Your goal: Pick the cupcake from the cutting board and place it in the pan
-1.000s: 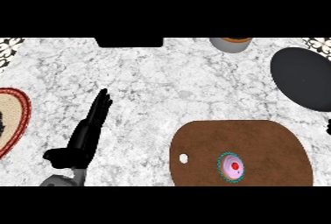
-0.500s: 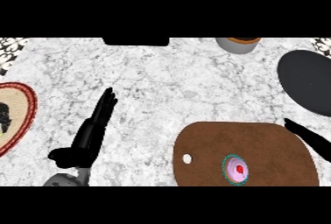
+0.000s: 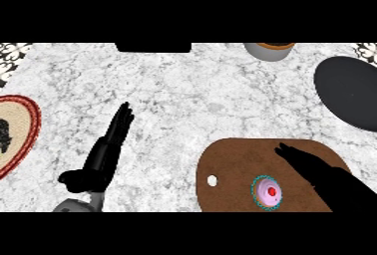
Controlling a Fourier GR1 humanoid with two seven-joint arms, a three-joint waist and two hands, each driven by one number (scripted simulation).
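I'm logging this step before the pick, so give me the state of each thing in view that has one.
cupcake: upright on the cutting board, not held.
cutting board: flat on the counter, bearing the cupcake.
pan: holds nothing that shows.
right hand: open, over the board, beside the cupcake.
left hand: open, fingers straight, resting at left.

Bare counter (image 3: 206, 89) between cutting board (image 3: 236, 164) and pan (image 3: 353, 92); nothing blocking.
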